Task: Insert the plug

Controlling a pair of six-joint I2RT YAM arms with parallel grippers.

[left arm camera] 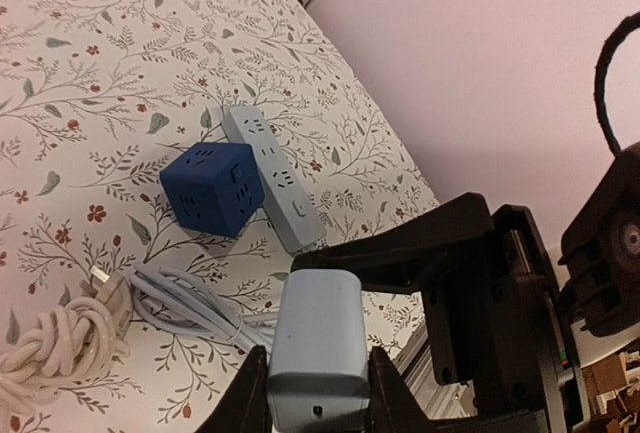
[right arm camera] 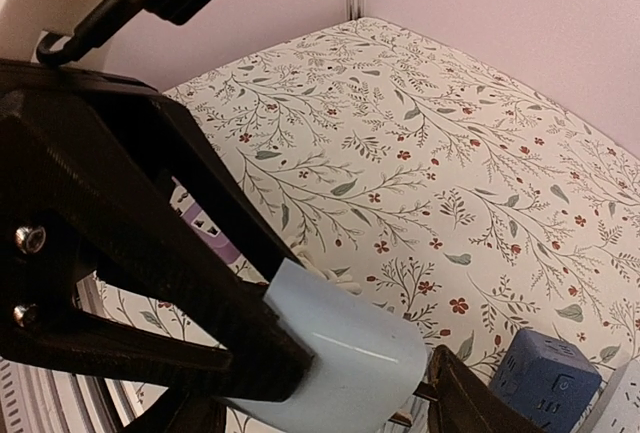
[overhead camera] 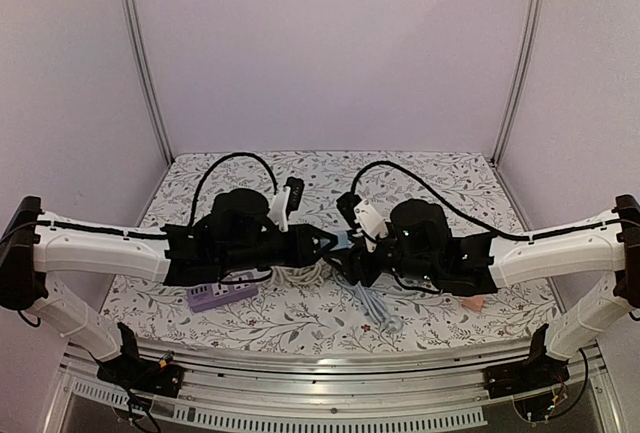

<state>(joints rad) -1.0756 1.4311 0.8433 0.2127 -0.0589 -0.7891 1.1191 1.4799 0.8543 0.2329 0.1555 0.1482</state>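
My left fingers [left arm camera: 248, 401] are pinching the smooth, pale-blue, round-edged plug [left arm camera: 318, 343] flat between them; my right fingers [right arm camera: 472, 398] are gripping its other end. Matte blue socket cube [left arm camera: 212, 189] lying beyond fingertips.

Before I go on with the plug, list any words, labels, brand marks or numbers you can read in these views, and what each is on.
No readable text in any view.
pale blue plug: visible faces are plain, no print.
blue cube socket: only socket holes, no lettering.
white power strip: no legible marking.
purple power strip: too small to tell.
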